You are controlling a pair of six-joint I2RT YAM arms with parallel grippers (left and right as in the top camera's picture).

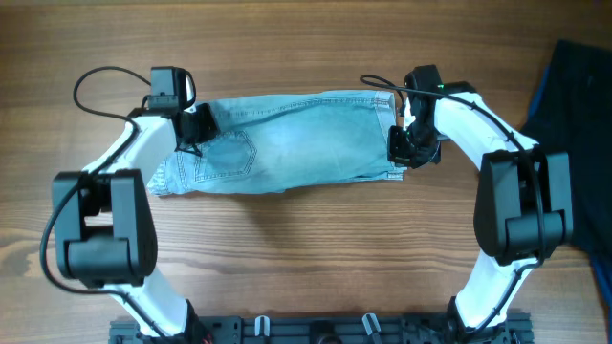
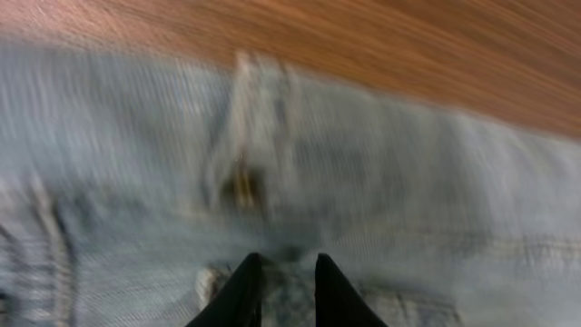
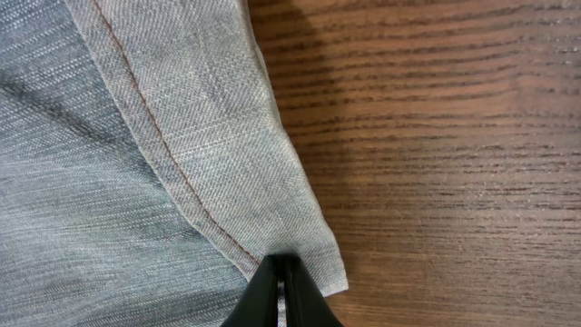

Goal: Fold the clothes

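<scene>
The light blue denim shorts (image 1: 296, 143) lie folded lengthwise on the wooden table, waistband to the left and leg hems to the right. My left gripper (image 1: 199, 126) is at the waistband end. In the blurred left wrist view its fingers (image 2: 289, 272) stand slightly apart over the denim (image 2: 363, 182), just below a belt loop (image 2: 250, 136). My right gripper (image 1: 400, 148) is at the front right hem corner. In the right wrist view its fingers (image 3: 283, 272) are pinched shut on the stitched hem (image 3: 227, 163).
A dark navy cloth with a bright blue edge (image 1: 574, 124) lies at the table's right side. Bare wood (image 3: 436, 163) lies right of the hem. The arm bases stand along the front edge (image 1: 316, 330).
</scene>
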